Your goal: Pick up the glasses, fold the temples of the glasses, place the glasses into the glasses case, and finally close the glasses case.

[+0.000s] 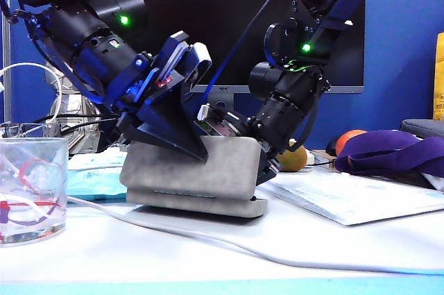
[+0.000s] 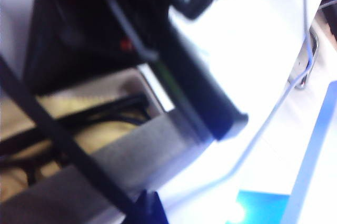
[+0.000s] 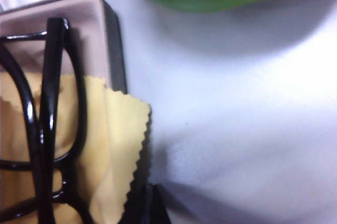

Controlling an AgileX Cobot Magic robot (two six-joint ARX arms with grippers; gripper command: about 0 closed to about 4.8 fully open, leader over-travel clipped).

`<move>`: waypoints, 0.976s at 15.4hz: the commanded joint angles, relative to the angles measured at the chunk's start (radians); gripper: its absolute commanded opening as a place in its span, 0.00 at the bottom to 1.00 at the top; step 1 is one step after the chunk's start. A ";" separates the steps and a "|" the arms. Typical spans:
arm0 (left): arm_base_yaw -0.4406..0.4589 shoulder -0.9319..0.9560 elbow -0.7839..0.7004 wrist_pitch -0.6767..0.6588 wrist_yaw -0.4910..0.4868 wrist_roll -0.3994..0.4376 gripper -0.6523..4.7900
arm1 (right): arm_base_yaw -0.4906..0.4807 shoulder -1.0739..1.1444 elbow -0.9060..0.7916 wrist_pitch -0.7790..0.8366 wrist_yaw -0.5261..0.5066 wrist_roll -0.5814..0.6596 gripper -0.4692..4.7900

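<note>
Behind the cable, on the white table (image 1: 208, 260), the grey case (image 1: 191, 170) stands with its lid tipped partway down. Inside, the wrist views show the glasses (image 3: 45, 129) lying folded on a yellow cloth (image 3: 116, 145), so only the closing seems left. Behind the lid, the left gripper (image 1: 182, 120) presses on its top edge, with its jaws shut, and the right gripper (image 1: 243, 132), closed and empty, sits at the far end.
</note>
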 commanded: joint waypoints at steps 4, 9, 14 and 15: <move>0.003 -0.006 0.005 -0.026 0.024 0.001 0.11 | 0.004 -0.002 -0.001 -0.012 -0.016 -0.005 0.09; 0.003 -0.044 0.006 -0.043 0.021 0.000 0.11 | 0.004 -0.002 -0.001 -0.011 -0.017 -0.005 0.09; 0.003 -0.050 0.005 -0.056 0.002 0.001 0.11 | 0.004 -0.002 -0.001 -0.012 -0.024 -0.005 0.09; 0.003 -0.058 0.005 -0.074 0.001 0.002 0.11 | 0.005 -0.002 -0.001 -0.012 -0.024 -0.005 0.09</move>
